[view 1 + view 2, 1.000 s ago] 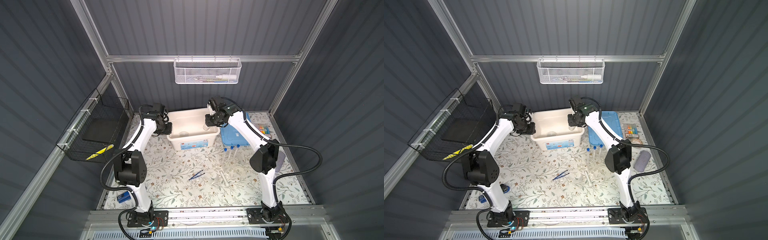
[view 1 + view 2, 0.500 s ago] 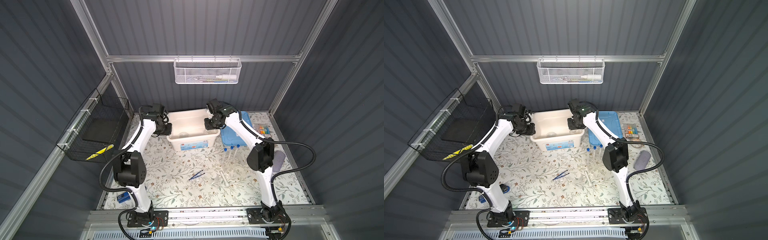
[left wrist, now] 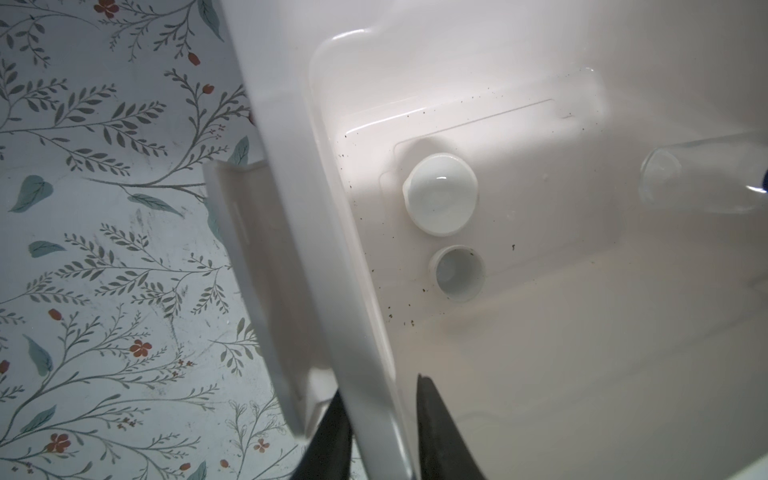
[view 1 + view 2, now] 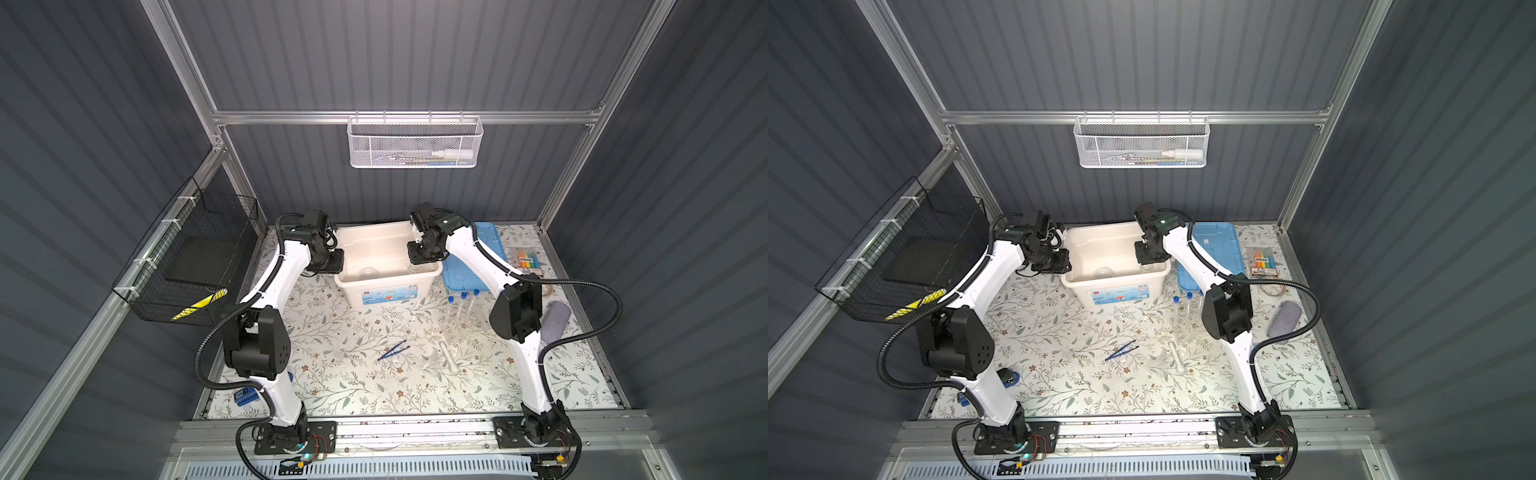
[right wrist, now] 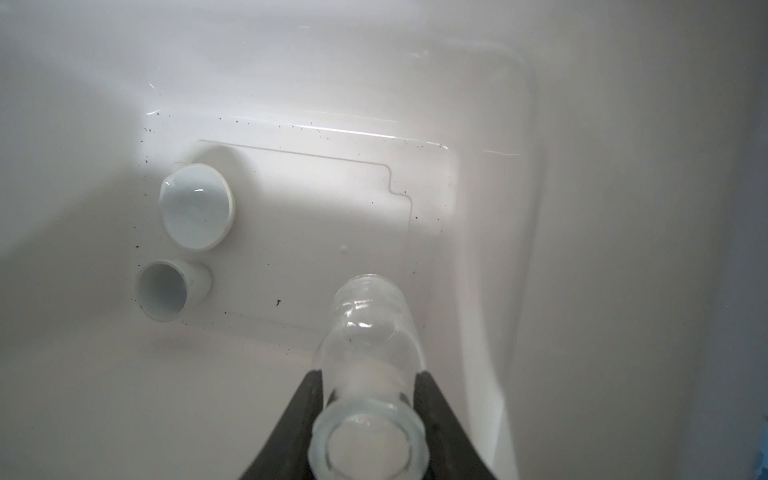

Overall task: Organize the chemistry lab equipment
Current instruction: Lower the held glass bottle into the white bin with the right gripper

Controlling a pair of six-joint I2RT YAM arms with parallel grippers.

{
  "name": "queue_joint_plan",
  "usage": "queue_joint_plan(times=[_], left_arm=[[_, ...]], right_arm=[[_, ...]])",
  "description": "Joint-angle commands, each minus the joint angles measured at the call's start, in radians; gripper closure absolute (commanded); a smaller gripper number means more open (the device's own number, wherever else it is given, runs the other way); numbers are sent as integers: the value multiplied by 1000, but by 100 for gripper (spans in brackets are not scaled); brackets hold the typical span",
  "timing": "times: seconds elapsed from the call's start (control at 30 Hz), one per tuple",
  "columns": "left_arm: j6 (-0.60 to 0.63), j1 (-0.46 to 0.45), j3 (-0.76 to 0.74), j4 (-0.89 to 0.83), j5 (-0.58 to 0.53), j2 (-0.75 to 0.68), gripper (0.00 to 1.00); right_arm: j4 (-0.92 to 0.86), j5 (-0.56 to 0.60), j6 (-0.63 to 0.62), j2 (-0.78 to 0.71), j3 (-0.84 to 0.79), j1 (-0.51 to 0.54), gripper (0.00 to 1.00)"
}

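Right gripper [image 5: 368,380]: clamped on a clear bottle [image 5: 370,332], mouth up toward the wrist, base down inside the bin [image 4: 351,291]. Not yet let go, and impossible to tell whether touching the floor. Left gripper [image 3: 380,415]: closed astride the bin's side wall, one finger inside and one outside, apparently steadying it.

Stock-taking, largest first:

- **Bin:** between the two grippers, open.
- **Blue lid** [image 4: 463,276]: flat on the mat [image 4: 332,340], just beside the right gripper on its outer side.
- **Tubes** [image 4: 459,311]: three blue caps in sight, seemingly upright, well back from the right gripper toward its arm's base. Rack too clear to make out.
- **Pestle** [image 4: 449,357]: farther back again from the right gripper, flat on the mat.
- **Tweezers** [image 4: 394,350]: near the pestle, on the side toward the left arm, also on the mat.
- **Faint clear glass piece** [image 4: 430,360]: just beside the pestle, kind unclear.
- **Dishes:** a wider one [image 5: 195,205] and a small cup [image 5: 168,291], already on the bin floor, close together, beyond the bottle toward the left gripper.

Judged well under half done. Dishes in and the bottle all but in. Left to bring over: tubes, pestle, tweezers and the clear piece. Lid probably to go on last.
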Motion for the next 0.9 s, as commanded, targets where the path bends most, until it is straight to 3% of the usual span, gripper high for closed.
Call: queue_joint_plan(times=[0.0,0.87], left_arm=[[32,-9,6,-7,45,-37,72],[28,-11,1,-7,32,-24,71]], right_arm=[[-29,-2,-16,27,37,13,68],[-43,-28,68,81,23,33,69]])
